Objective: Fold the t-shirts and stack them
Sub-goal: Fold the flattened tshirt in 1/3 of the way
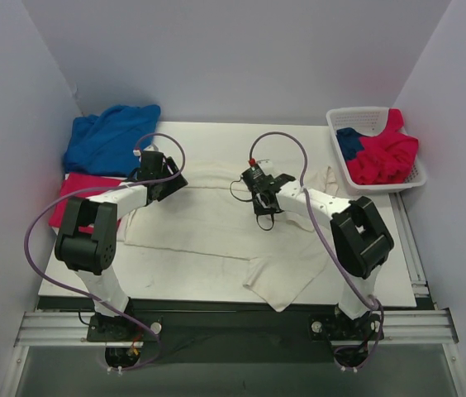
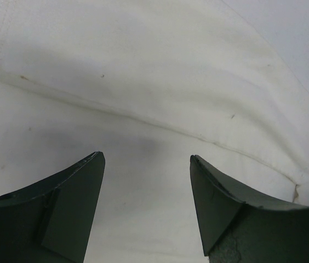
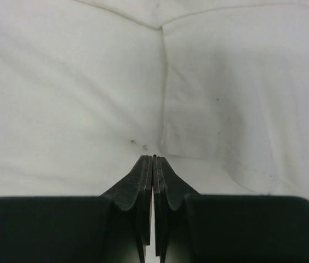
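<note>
Lying spread and rumpled across the middle of the white table (image 1: 167, 281), the cream-white t-shirt (image 1: 208, 227) has one loose part trailing toward the near edge, between the two arm bases. The left gripper (image 1: 160, 182) hangs over the shirt's left part, close to its far-left border. Its wrist view shows the two dark fingers (image 2: 72, 208) released and well apart, with only creased cream cloth and a long seam beneath them. The right gripper (image 3: 153, 158) sits over the shirt's far middle, its jaws clenched flat against each other with the tips down at the fabric where several folds meet. Whether a pinch of cloth is caught between them cannot be told. A crumpled royal blue t-shirt (image 1: 109, 136) lies in the far-left corner, and just nearer than it a crimson-pink t-shirt (image 1: 76, 194) lies flat at the table's left edge, partly hidden under the left arm. At the far right stands a white lattice basket (image 1: 357, 112), holding a heaped crimson-pink garment (image 1: 386, 157) with a bit of blue cloth (image 1: 349, 142) beside it at the basket's left side.
</note>
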You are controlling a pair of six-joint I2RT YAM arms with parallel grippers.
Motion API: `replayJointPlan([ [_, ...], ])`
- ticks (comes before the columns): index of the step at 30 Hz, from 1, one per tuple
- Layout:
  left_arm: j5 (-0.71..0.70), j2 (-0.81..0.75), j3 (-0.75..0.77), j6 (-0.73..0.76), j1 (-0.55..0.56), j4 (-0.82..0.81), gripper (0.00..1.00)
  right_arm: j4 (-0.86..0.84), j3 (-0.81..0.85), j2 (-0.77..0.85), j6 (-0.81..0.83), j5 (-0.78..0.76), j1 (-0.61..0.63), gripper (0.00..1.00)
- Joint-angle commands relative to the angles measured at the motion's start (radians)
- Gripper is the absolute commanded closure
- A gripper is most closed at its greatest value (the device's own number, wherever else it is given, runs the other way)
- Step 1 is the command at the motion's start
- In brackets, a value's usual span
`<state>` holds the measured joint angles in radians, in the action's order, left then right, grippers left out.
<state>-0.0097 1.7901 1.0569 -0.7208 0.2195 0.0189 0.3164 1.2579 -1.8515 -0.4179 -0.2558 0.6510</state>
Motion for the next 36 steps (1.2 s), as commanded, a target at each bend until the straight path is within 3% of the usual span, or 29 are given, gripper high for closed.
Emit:
replayJointPlan([
  [1, 0.002, -0.017, 0.000, 0.001, -0.005, -0.030, 0.26, 0.044, 0.011, 0.100, -0.005, -0.049, 0.021, 1.00],
  [11, 0.001, -0.023, 0.000, 0.001, -0.005, -0.030, 0.26, 0.066, 0.018, 0.075, -0.001, -0.063, 0.039, 1.00],
  [16, -0.001, -0.028, 0.000, 0.003, -0.006, -0.027, 0.26, 0.062, 0.032, 0.017, 0.016, -0.083, 0.033, 0.78],
  [19, -0.004, -0.028, 0.000, 0.004, -0.005, -0.025, 0.26, 0.046, 0.040, -0.015, 0.030, -0.083, 0.022, 0.74],
  [36, -0.009, -0.024, 0.000, 0.006, -0.008, -0.023, 0.26, -0.014, 0.005, -0.055, 0.037, -0.008, -0.053, 0.74],
])
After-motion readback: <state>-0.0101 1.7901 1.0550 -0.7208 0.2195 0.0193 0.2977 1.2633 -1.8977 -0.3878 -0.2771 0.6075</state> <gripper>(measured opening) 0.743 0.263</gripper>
